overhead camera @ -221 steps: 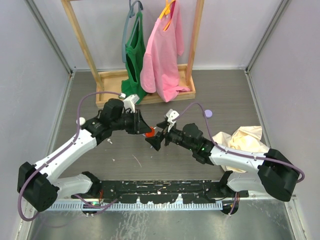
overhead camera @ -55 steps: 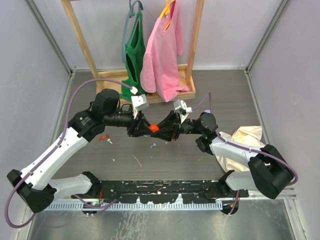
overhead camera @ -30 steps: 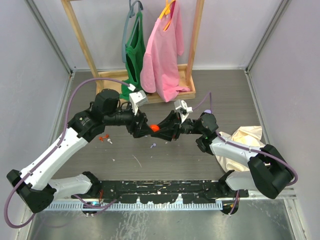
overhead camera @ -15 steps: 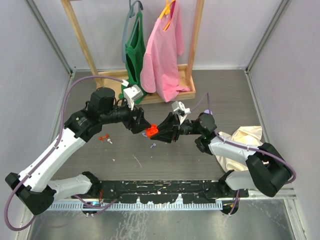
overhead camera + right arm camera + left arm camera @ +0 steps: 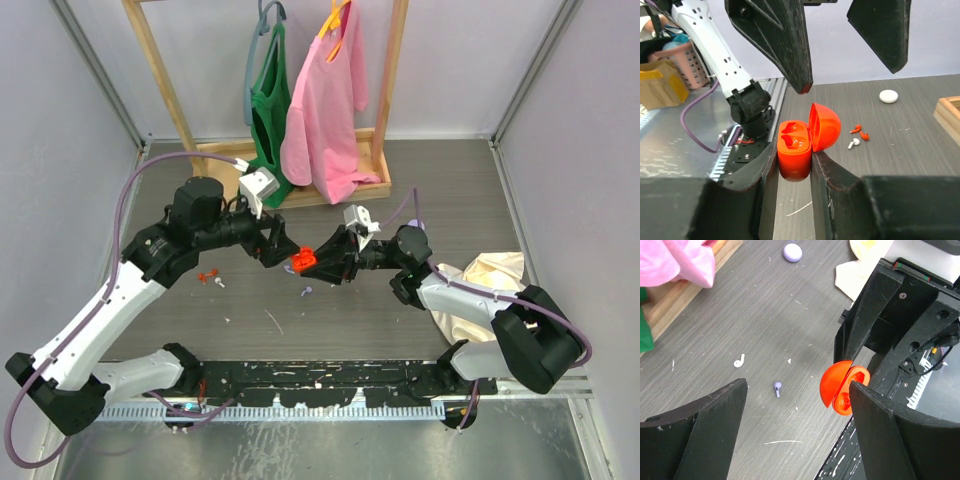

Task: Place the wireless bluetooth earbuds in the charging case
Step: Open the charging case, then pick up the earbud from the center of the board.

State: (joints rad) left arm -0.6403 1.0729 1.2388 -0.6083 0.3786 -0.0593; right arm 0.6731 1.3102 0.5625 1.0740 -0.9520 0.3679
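Left tool [image 5: 798,382] spread wide, empty, nearer; lavender earbud [image 5: 777,388] lying on table [image 5: 740,300] below, between its fingers [image 5: 700,425], stem pointing down-frame; right tool [image 5: 794,167] clamping open case [image 5: 795,142].

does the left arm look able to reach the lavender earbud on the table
Probably yes: the open left gripper hangs above the lavender earbud, nothing lies between, and the orange case sits aside.
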